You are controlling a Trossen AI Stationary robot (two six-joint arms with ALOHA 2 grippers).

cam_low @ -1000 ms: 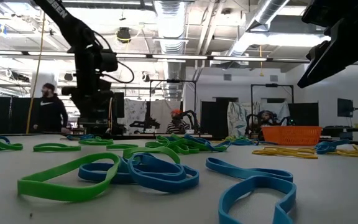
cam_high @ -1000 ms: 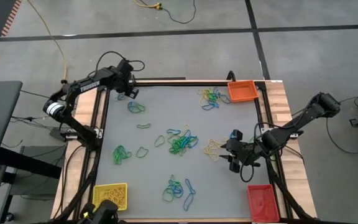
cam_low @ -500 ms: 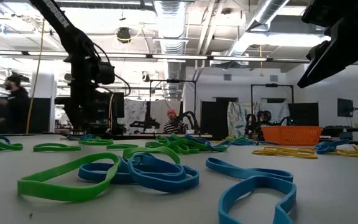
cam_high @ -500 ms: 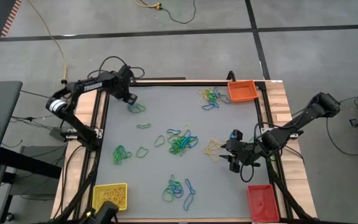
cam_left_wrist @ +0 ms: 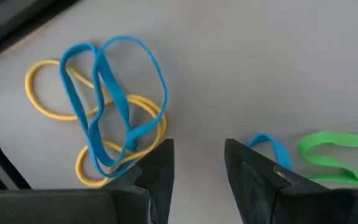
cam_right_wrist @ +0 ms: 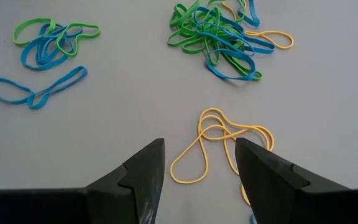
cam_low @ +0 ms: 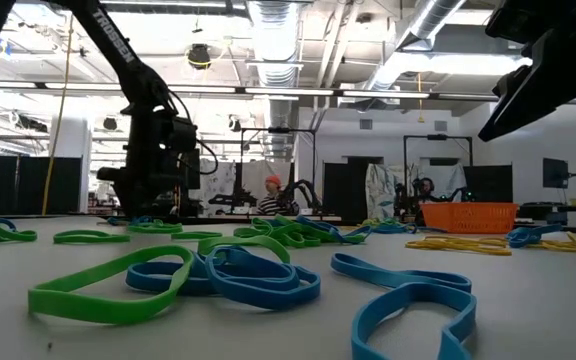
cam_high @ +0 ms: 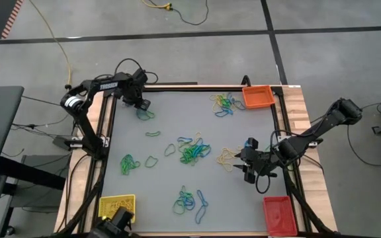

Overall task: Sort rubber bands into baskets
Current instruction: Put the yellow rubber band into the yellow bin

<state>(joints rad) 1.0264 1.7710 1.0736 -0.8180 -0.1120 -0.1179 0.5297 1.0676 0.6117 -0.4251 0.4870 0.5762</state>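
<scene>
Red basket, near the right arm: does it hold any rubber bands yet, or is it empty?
Empty, as far as the high view shows: the red basket has a plain red floor with no loops in it, and the rubber bands lie loose on the table.

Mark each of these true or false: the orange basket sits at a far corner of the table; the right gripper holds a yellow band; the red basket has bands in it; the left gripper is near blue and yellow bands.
1. The orange basket sits at a far corner of the table. True.
2. The right gripper holds a yellow band. False: its fingers stand open above the yellow bands, gripping nothing.
3. The red basket has bands in it. False: no band shows inside.
4. The left gripper is near tangled blue and yellow bands. True.
</scene>
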